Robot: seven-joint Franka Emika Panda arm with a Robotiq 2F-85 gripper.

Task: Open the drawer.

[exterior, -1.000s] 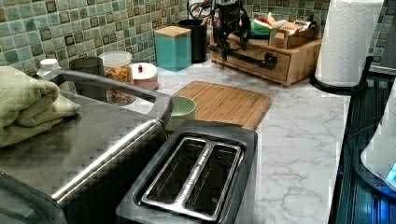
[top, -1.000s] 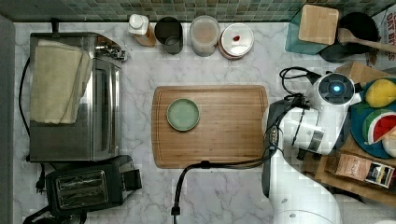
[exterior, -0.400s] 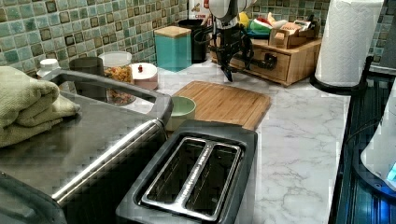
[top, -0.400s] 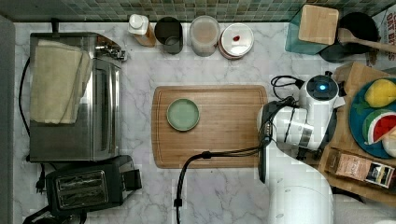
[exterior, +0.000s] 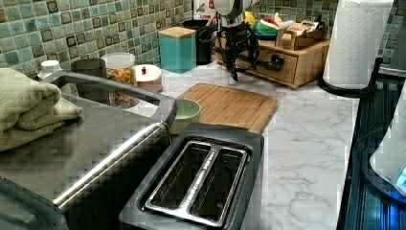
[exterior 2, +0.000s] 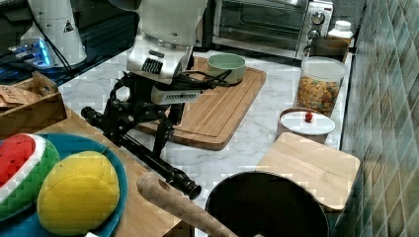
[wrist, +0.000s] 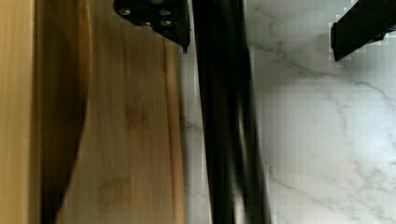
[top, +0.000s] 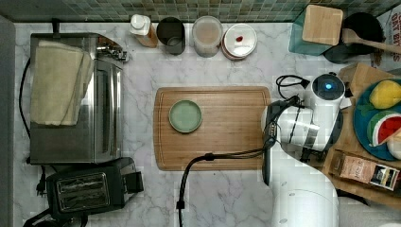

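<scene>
The tool (wrist: 259,30) stands wide, its fingers either side of the drawer's black bar handle (wrist: 229,121) but not clamped; the drawer (exterior 2: 133,207) sits just behind it; pulling now, the bar could slip out.

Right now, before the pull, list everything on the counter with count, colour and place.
drawer: one, bamboo with black bar handle, top view's right
cutting board: one, bamboo, centre
bowl: one, pale green, on the board
toaster oven: one, steel, top view's left, towel on top
toaster: one, black, beside the oven
jars: several, along the backsplash
paper towel roll: one, white
gripper: one, black, open, fingers astride the handle
</scene>
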